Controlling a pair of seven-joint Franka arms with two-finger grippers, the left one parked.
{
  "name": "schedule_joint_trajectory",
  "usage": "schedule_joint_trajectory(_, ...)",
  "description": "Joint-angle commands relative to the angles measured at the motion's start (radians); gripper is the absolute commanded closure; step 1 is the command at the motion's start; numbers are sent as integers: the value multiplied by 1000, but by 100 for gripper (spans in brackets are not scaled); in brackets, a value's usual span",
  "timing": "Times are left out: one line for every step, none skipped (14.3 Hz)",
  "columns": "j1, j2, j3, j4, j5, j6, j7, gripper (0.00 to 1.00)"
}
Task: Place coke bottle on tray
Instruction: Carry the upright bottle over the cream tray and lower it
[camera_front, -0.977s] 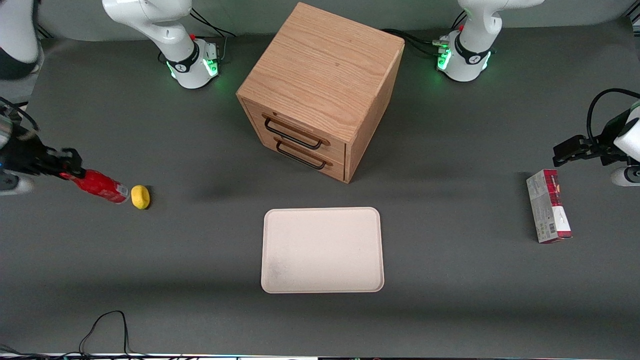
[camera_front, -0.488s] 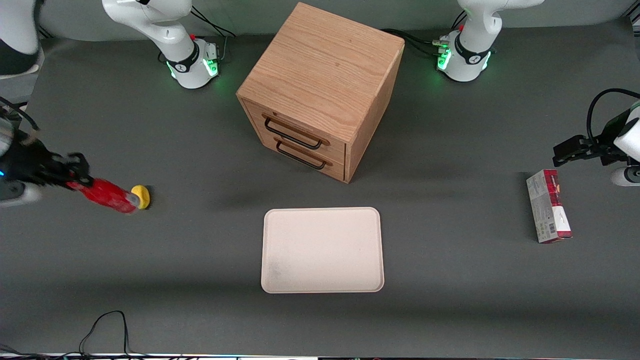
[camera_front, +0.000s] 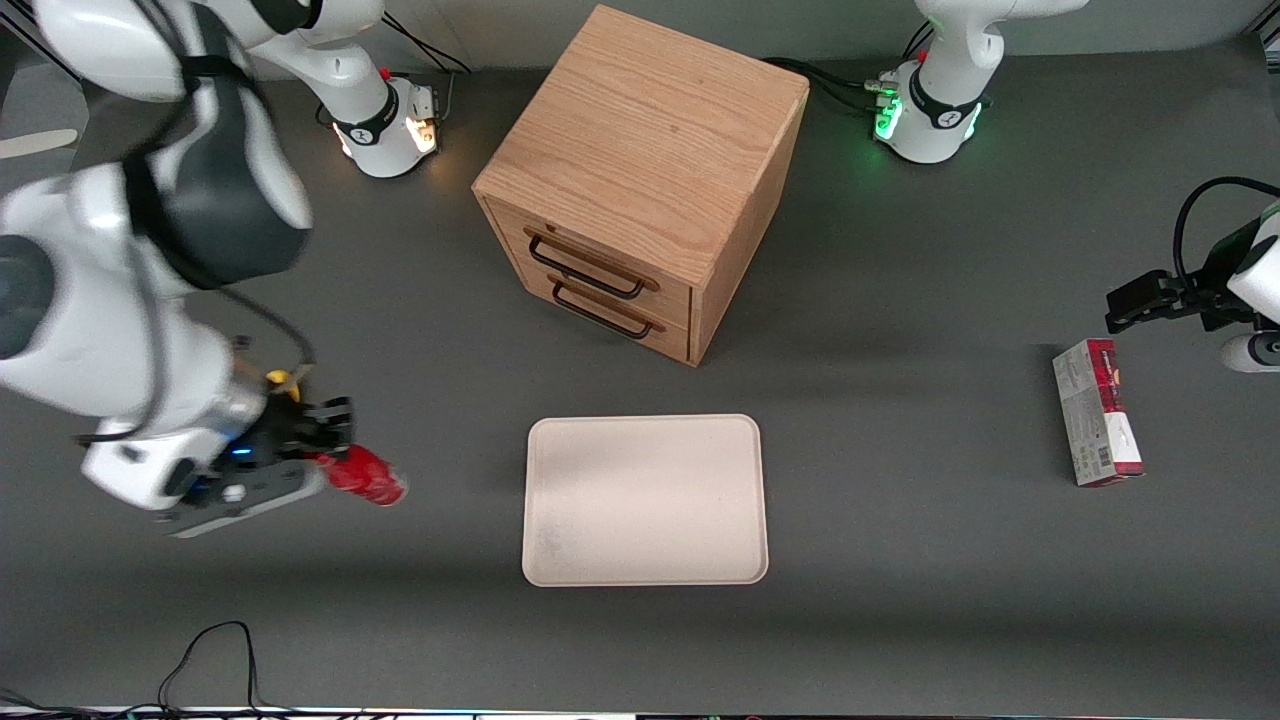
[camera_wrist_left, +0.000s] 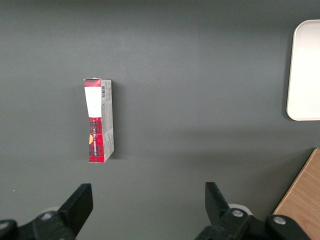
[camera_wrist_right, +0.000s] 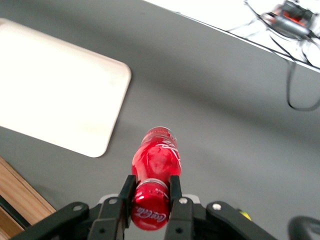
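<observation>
One coke bottle (camera_front: 365, 477), clamped at the cap end in the right arm's hand (camera_front: 322, 462), carried above the table (camera_front: 900, 560), near the tray (camera_front: 645, 500) but not over it.

Risk, as a guess: held only by the cap, so liable to swing or slip, then roll if set down lying flat. Long axis nearly upright, base aimed down at the table, cap toward the hand. Yellow lemon-like lump (camera_front: 281, 379) just past the wrist.

Gripper (camera_wrist_right: 150, 192) clamps coke bottle (camera_wrist_right: 156, 160) neck; tray (camera_wrist_right: 55, 85) near
</observation>
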Motion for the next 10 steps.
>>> schedule_joint_trajectory(81, 44, -1, 62, -32, 20, 74, 100)
schedule_joint_trajectory(109, 53, -1, 62, -32, 32, 74, 100)
schedule_joint_trajectory(129, 55, -1, 62, -34, 34, 75, 100)
schedule_joint_trajectory(150, 55, -1, 61, -34, 36, 77, 100)
schedule_joint_trajectory(155, 55, -1, 61, -34, 34, 77, 100)
schedule_joint_trajectory(155, 55, -1, 61, -32, 37, 77, 100)
schedule_joint_trajectory(155, 55, -1, 59, -32, 54, 75, 100)
schedule_joint_trajectory(155, 61, -1, 59, -32, 66, 77, 100)
schedule_joint_trajectory(155, 78, -1, 59, -32, 81, 77, 100)
schedule_joint_trajectory(156, 89, 0, 59, -32, 100, 75, 100)
